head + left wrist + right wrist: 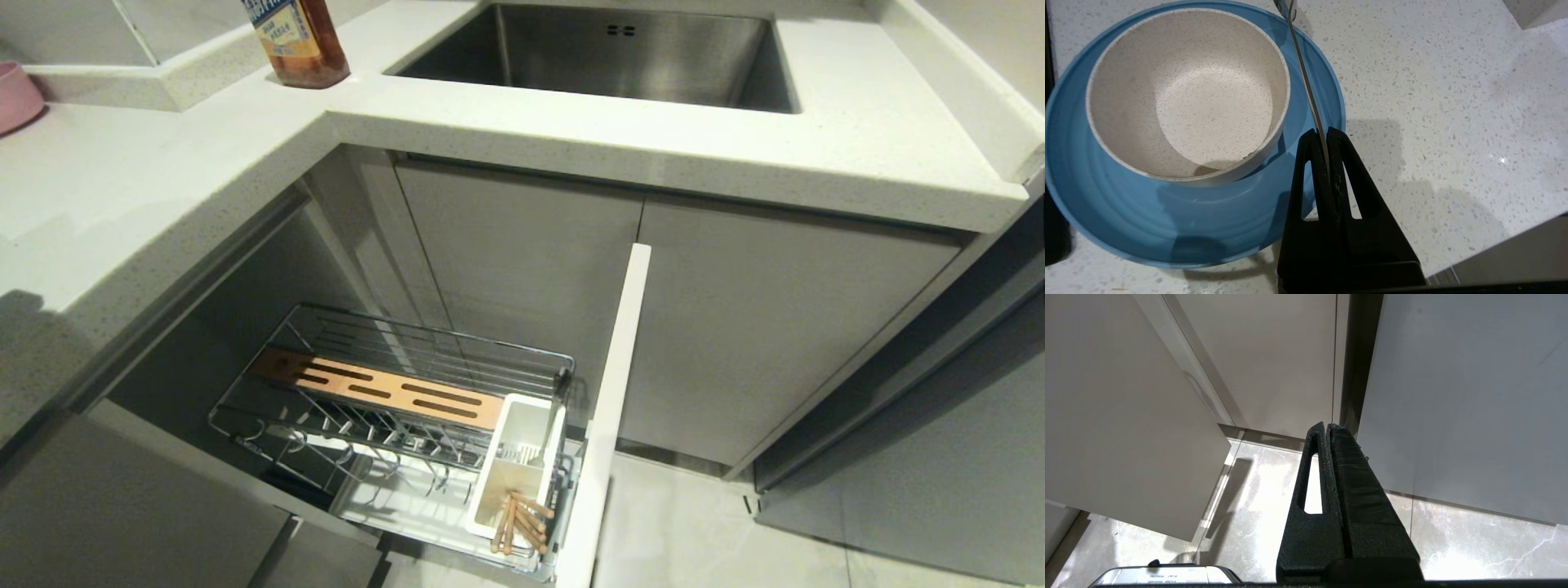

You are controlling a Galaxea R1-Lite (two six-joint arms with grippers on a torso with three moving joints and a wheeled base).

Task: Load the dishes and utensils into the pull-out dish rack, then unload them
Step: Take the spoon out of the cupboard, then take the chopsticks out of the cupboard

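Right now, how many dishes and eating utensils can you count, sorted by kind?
Plates: 1, the blue plate on the counter.
Bowls: 1, the cream bowl sitting on the plate.
Spoons: 1, the metal spoon pinched in the left end effector.
Chopstick bundles: 1, the wooden chopsticks in the white utensil holder; sticks too bunched to count.
Total: 4

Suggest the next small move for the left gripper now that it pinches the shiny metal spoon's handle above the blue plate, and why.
Probably carry the shiny metal spoon toward the white rectangular utensil holder. The left gripper is shut on its thin handle over the speckled white countertop, beside the cream-white round bowl in the light-blue oval plate; the light wooden chopsticks are already in the holder.
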